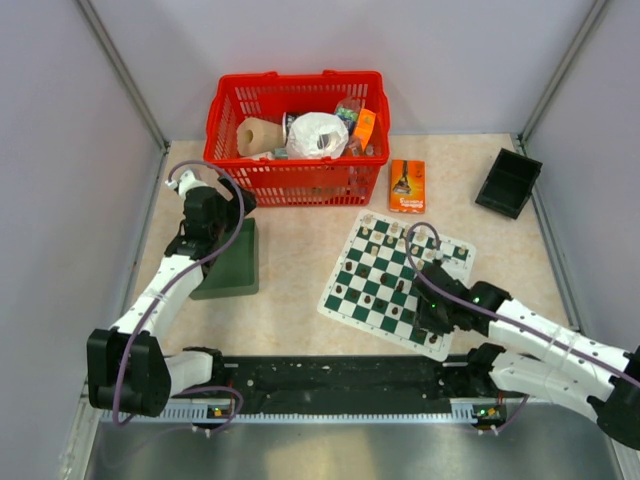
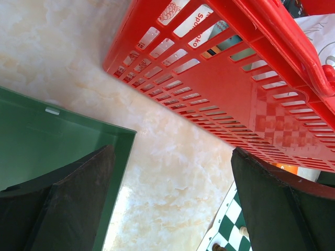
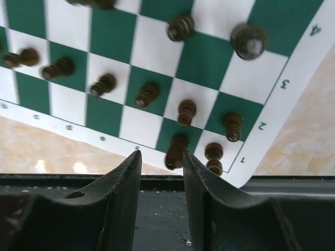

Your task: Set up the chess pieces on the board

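Chessboard [image 1: 345, 290] flat on the beige tabletop [image 1: 300, 230], right of centre, turned at an angle, one corner close to the black strip [image 1: 340, 382] along the near edge. Green and white checks, white border with digits and letters along two sides. Small pieces dotted over many squares; from above, too small to sort by colour.

Right gripper [image 3: 161, 152] low over the board's near corner, fingers [image 3: 123, 198] parted by a narrow gap and pinching nothing. Dark chess piece [image 3: 177, 149] on an edge square in the mouth of that gap, just beside one fingertip and clear of the other; touching or not, cannot tell. More dark pieces [image 3: 147, 94] in two loose rows on the squares nearest the border, one round-topped piece [image 3: 248, 42] farther in.

Left gripper [image 2: 172, 150] well away on the left, spread wide, holding nothing, hanging above bare tabletop between a plain dark green tray [image 2: 63, 130] and a red plastic basket [image 2: 209, 89]. One corner of the board just visible past its fingers.

Basket at far centre, with a cardboard-coloured roll [image 1: 260, 136] and a white bundle [image 1: 318, 135] inside among other items. Orange packet [image 1: 406, 186] just right of the basket, beyond the board's far edge. Black tray [image 1: 508, 182] at the far right, turned at an angle, well apart from the board.
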Controlling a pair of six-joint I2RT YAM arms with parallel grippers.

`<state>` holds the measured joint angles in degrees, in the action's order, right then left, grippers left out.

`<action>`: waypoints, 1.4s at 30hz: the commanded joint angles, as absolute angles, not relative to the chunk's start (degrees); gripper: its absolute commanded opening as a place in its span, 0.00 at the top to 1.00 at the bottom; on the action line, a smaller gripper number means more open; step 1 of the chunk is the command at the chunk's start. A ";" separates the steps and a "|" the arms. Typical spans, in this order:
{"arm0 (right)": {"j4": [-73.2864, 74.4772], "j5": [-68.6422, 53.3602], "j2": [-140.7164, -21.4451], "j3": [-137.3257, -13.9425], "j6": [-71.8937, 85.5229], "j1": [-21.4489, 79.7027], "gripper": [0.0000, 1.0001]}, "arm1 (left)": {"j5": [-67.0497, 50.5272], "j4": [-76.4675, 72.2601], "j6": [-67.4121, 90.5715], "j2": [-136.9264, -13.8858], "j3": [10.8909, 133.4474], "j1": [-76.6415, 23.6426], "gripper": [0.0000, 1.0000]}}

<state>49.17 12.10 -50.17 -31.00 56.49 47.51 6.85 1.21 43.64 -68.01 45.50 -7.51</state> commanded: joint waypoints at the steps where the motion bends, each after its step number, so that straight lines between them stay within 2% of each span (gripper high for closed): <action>1: 49.48 16.78 -49.13 -38.75 53.97 48.25 0.62 | 6.33 -1.76 44.12 -67.68 45.26 -7.12 0.02; 7: 51.15 23.11 -57.64 -46.13 48.08 44.22 0.59 | 6.06 -1.85 44.03 -67.50 45.18 -7.12 0.02; 16: 43.69 19.78 -62.13 -47.02 41.14 35.78 0.59 | 6.85 -1.32 43.68 -66.97 45.18 -7.12 0.02; 42: 38.32 15.47 -70.49 -42.89 38.50 33.40 0.63 | 6.86 -1.41 43.42 -67.76 45.70 -7.03 0.02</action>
<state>39.92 15.97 -70.02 -43.68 39.16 34.26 6.85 1.19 43.59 -68.01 45.30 -7.51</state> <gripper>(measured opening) 0.376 0.982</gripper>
